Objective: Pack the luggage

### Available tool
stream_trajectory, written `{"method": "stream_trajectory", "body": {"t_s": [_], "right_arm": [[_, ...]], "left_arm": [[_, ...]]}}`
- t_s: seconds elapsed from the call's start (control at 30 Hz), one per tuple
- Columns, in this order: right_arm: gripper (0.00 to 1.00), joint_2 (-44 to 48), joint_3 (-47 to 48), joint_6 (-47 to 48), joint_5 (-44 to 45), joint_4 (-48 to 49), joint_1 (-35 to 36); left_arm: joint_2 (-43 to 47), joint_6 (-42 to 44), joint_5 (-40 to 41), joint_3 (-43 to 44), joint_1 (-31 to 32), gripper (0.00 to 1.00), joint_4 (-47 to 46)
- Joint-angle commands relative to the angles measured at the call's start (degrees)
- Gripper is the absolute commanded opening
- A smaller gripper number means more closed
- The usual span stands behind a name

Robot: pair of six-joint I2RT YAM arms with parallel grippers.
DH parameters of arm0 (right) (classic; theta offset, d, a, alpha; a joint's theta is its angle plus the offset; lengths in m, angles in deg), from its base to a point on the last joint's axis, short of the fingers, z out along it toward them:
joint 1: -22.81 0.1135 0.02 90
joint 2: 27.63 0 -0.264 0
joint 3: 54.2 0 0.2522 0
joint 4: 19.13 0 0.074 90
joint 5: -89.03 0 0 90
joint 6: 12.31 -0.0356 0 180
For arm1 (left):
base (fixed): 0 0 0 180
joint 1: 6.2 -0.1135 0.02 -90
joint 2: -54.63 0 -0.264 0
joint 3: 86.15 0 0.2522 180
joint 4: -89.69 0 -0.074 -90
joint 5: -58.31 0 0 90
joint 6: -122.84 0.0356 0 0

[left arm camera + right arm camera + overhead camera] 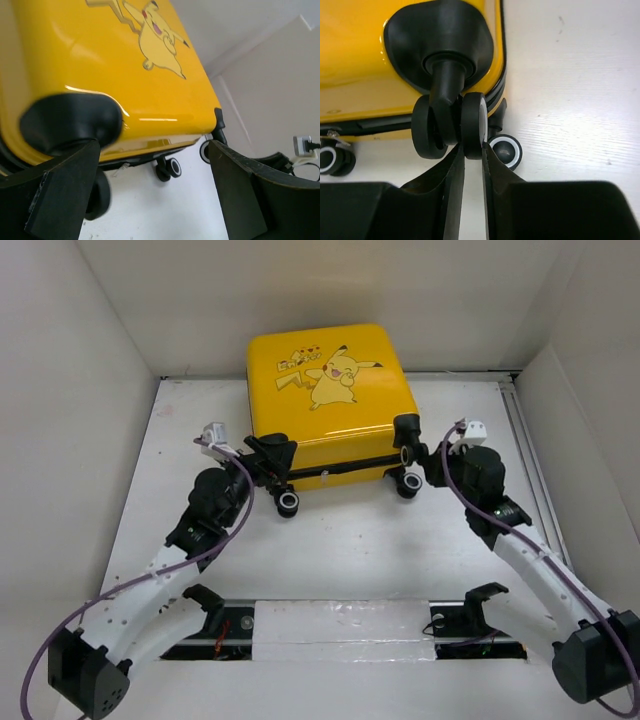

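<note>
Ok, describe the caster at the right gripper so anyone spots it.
The yellow luggage lies flat, wheels toward the near edge. At its right corner, by the right gripper, the upper caster hangs clear of the table, unlike the lower caster.

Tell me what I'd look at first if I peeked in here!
The bright yellow luggage with Pikachu on it, lying shut at the far middle of the table. Next come the two grippers at its near corners: the left gripper is wide open beside one black corner piece, and the right gripper looks pinched onto a caster wheel.
</note>
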Motion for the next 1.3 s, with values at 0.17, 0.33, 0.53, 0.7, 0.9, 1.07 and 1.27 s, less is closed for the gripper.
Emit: {"method": "stream_trajectory", "body": {"t_s": [0.17, 0.33, 0.53, 0.7, 0.9, 1.07, 1.27], "right_arm": [[0.54, 7.87, 10.83, 4.46, -3.00, -2.38, -2.90], [0.74, 4.82, 13.83, 9.63, -7.92, -6.69, 6.68], [0.77, -5.62, 9.36, 6.06, -8.54, 2.41, 20.75], [0.69, -15.40, 6.10, 2.62, -7.75, 16.14, 26.12], [0.69, -18.84, 5.58, 2.62, -1.95, 19.40, 28.85], [0.70, -21.20, 3.73, 2.00, 1.56, 22.30, 28.85], [0.71, -25.25, 3.21, 1.47, 3.06, 25.82, 28.32]], "left_arm": [[10.50, 0.99, 18.01, -0.55, 0.05, 0.81, 8.57], [5.60, 0.99, 16.27, -0.56, 0.05, 0.80, 15.25], [2.68, 2.66, 6.44, -5.82, 0.05, 0.78, 8.45], [-2.14, 3.98, -0.34, -4.78, 0.05, 0.78, 3.67], [-10.84, 5.83, -2.63, -0.99, 0.05, 0.78, -0.28], [-14.18, 5.83, -3.78, 0.15, 0.05, 0.55, -2.75], [-14.19, 5.83, -5.26, 1.29, 0.05, 0.00, -3.27]]}}
